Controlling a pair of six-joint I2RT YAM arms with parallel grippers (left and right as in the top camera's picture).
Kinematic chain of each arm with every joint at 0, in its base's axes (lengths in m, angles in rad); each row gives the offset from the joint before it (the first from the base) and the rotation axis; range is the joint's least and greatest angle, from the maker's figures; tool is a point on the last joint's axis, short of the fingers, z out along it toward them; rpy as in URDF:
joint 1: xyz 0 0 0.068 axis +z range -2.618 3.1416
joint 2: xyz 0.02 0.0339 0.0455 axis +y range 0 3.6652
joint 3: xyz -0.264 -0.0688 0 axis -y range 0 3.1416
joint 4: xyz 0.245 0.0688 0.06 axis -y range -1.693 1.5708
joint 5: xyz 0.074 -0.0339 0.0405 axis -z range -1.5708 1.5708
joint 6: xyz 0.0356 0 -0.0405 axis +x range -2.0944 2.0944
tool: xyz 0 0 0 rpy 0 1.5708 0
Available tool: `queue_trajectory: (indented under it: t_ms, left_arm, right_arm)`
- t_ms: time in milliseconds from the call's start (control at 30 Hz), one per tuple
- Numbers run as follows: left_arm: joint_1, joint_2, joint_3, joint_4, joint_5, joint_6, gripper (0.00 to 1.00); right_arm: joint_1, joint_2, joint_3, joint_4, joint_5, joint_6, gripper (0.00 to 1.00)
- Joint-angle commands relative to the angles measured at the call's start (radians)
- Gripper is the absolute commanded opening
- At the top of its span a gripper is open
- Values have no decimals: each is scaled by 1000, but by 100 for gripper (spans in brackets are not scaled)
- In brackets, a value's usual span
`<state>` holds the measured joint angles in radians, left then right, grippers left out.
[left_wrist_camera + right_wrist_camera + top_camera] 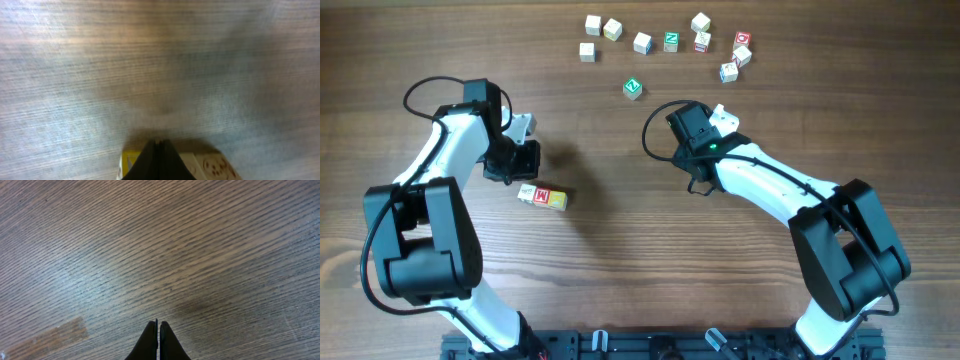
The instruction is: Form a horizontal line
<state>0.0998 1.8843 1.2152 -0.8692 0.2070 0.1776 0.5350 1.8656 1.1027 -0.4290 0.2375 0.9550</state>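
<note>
The overhead camera looks straight down on the table (640, 270) from well above. It takes in both arms, with their bases at the bottom edge and loose cubes (665, 42) along the top.

The left wrist camera sits low and close over the wood, blurred, facing down past the left gripper (158, 152) at bottom centre. A row of 3 cubes (215, 167) at its bottom edge also shows left of centre overhead.

The right wrist camera looks down past the right gripper (158, 335), bottom centre, sharing only bare wood grain with the overhead view.
</note>
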Motion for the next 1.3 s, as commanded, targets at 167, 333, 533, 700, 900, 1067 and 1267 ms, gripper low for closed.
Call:
queue_trajectory:
  t_ms: [167, 333, 533, 700, 900, 1067, 1267]
  left_arm:
    - [31, -22, 18, 47, -131, -106, 4]
    - [109, -22, 14, -42, -130, -134, 4]
    - [140, -21, -21, -69, -33, -130, 4]
    - [140, -21, -73, -48, 10, -84, 4]
    - [140, -21, -85, -38, 25, -74, 4]
    - [140, -21, -85, -46, 33, -74, 4]
    - [140, -21, -85, -64, 59, -74, 4]
  right_arm:
    - [0, -8, -4, 2, 26, -10, 5]
    - [0, -8, -4, 2, 26, -9, 4]
    - [0, -8, -4, 2, 25, -11, 5]
    - [0, -8, -4, -1, 26, -12, 5]
    - [0, -8, -4, -2, 26, -12, 4]
    - [0, -8, -5, -2, 26, -13, 5]
    - [0, -8, -4, -1, 26, -12, 5]
